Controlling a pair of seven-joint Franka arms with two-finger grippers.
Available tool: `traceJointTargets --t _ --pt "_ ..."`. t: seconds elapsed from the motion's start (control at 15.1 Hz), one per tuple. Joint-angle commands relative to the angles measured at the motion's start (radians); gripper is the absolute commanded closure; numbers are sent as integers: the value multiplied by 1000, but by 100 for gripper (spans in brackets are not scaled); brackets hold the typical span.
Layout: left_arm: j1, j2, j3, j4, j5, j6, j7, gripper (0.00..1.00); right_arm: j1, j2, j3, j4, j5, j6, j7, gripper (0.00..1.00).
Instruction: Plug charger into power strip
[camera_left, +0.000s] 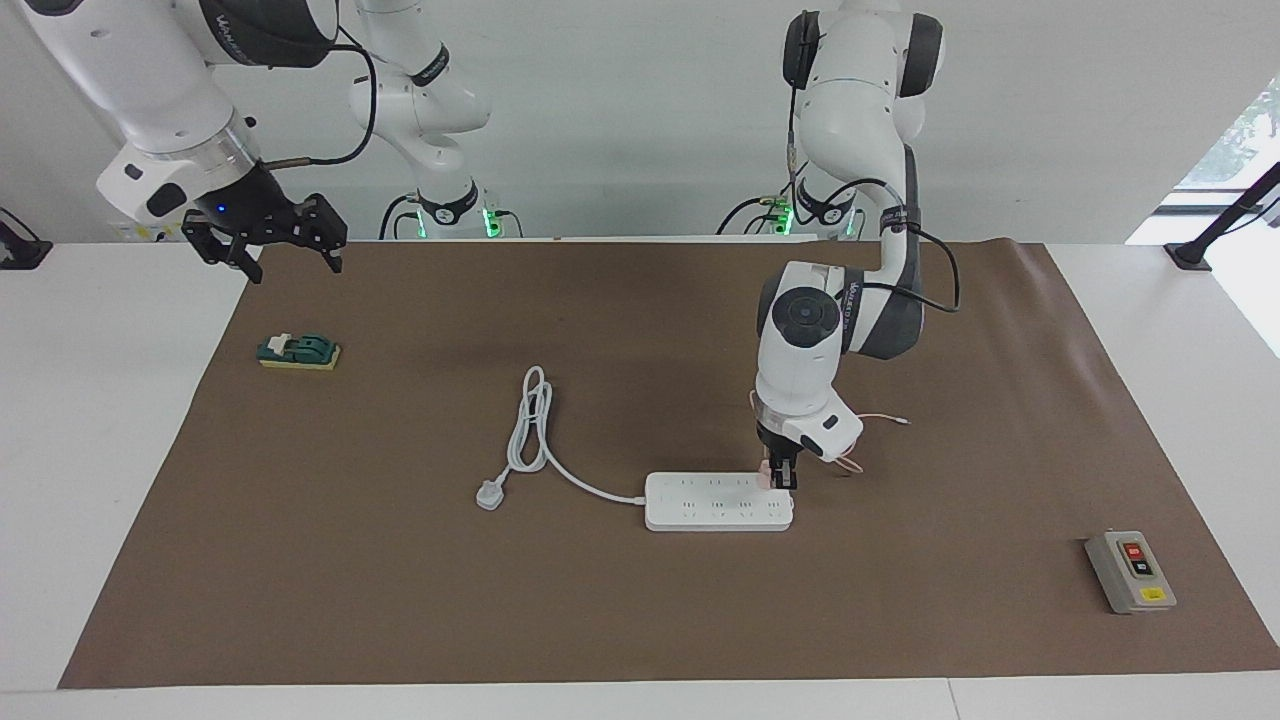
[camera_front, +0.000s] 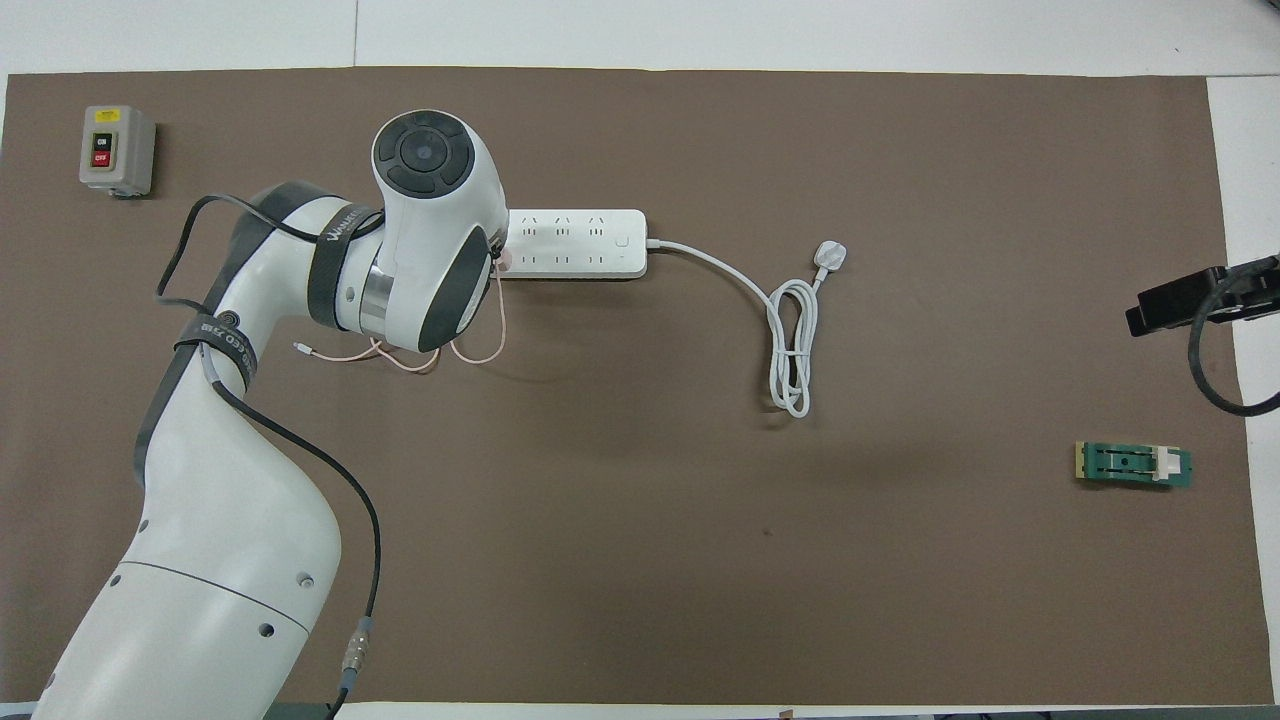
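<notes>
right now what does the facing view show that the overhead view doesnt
Facing only: the left gripper shut on the pink charger at the power strip, and the right gripper open, raised over the mat's edge. Overhead: the left arm hides its grip. Both: grey switch box, green block, white plug.

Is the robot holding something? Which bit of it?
The left gripper pinches the pink charger by its cube body, at the power strip. The right gripper holds nothing.

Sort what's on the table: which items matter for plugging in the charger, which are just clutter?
Job: charger, held by the left gripper at the power strip.
Clutter: grey button box, green block. The right gripper waits, open.
</notes>
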Motion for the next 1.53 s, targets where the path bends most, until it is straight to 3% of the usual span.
traceJointTargets --t 0.0,0.33,0.4,0.53,1.0,1.46 --pt "17 92 -8 -5 9 -15 21 100 -5 -27 3 -31 13 8 14 0" --pt "11 83 -8 3 11 -15 28 99 -5 -27 3 -31 13 8 14 0" --pt "11 75 -6 3 7 -12 34 40 -5 -27 3 -31 13 8 14 0" --pt "20 42 -8 15 2 -18 56 0 -5 -27 3 -31 15 8 14 0" --pt "47 -100 -8 15 -3 -93 123 0 -5 -29 3 -31 15 8 14 0" --pt "118 -288 0 12 -12 -240 480 0 -5 -27 3 -31 13 8 14 0"
